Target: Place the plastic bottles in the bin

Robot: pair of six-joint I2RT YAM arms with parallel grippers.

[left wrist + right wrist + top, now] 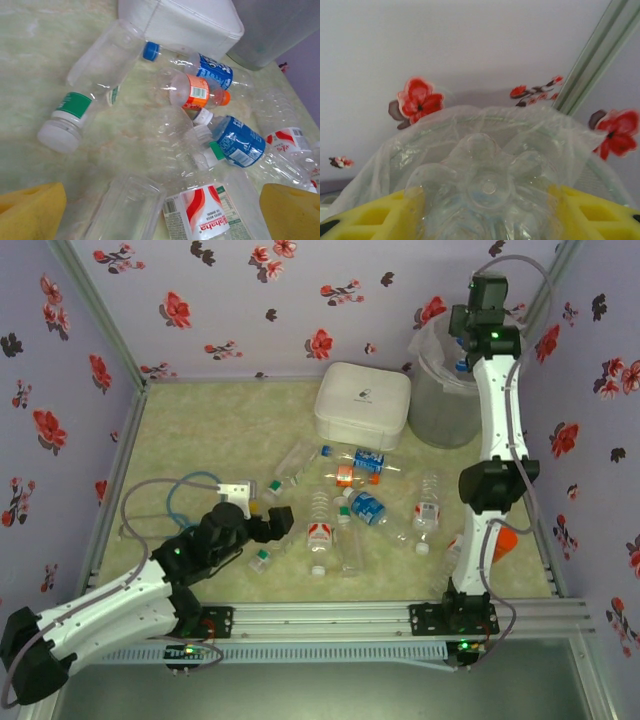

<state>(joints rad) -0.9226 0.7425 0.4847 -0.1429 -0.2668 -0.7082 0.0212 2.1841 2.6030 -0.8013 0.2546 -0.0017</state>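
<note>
Right jaws pinch a clear bottle above the bin. Left jaws spread wide above bottles scattered on the counter.

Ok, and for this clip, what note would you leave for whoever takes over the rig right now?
Right gripper: fingers shut on a clear bottle, held at the mouth of the bin at the far right; not released yet.
Left gripper: open and empty, hovering low over the pile of bottles lying mid-table in front of the white box.
Done: one bottle is at the bin. What is already inside cannot be made out.
Left: drop this bottle, then clear the pile one bottle at a time, including the few near the right arm.
</note>
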